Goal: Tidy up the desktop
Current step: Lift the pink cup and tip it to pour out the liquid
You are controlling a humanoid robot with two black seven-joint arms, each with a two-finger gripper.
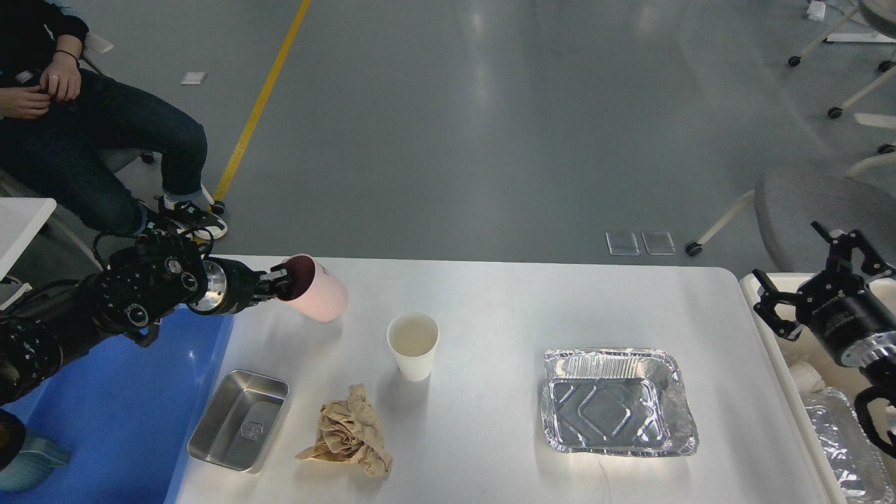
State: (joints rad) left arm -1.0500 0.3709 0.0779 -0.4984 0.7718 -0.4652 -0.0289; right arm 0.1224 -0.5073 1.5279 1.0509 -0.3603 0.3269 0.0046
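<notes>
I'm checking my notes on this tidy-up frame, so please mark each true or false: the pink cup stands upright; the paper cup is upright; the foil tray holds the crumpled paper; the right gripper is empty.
1. The pink cup stands upright on the desktop. False: the left gripper holds it by the rim, tilted.
2. The white paper cup is upright. True.
3. The foil tray holds the crumpled brown paper. False: the paper lies on the desktop beside the steel tray.
4. The right gripper is open and empty. True.
</notes>
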